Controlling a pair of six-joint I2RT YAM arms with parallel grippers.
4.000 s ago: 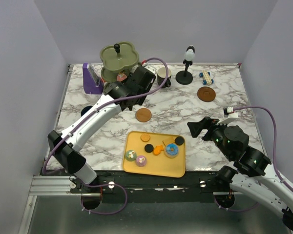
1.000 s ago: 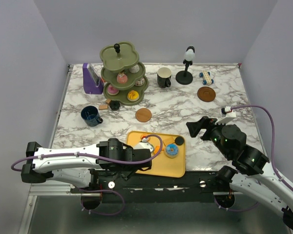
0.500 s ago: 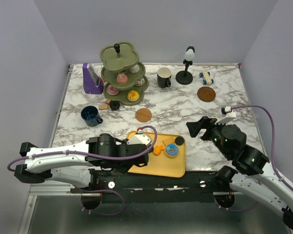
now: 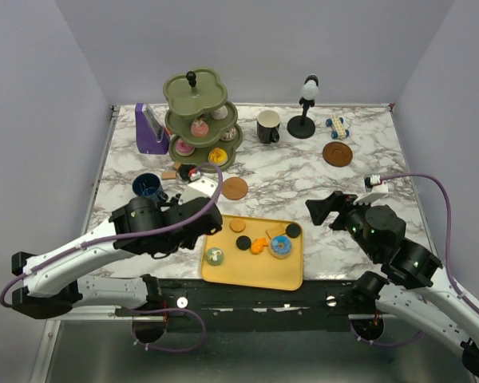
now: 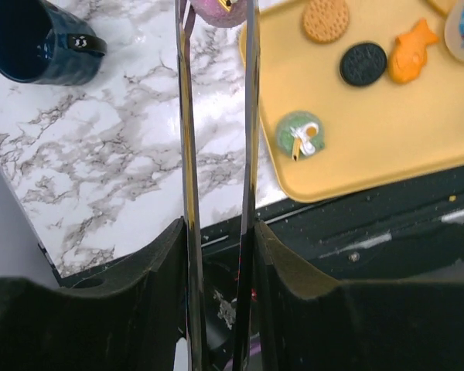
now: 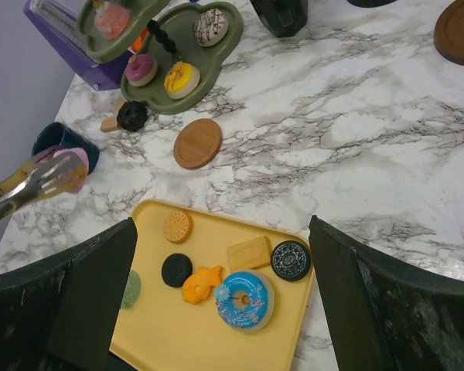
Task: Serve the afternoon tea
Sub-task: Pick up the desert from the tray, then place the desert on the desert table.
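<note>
Tongs of my left pincer (image 5: 215, 6), half closed, pinch a pink cupcake (image 5: 220, 15), held aloft between the yellow tray (image 4: 287, 275) and the dark-blue mug (image 4: 148, 187), presumably bound for the olive-green stand (image 4: 193, 92) at far left, while my right pincer (image 4: 318, 209) waits wide open, empty.

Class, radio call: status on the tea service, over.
Left tool shut on tongs, pink cake pinched at their tips, just off the yellow tray. Right tool open. Dark-blue mug close beside the tongs' tips.
</note>
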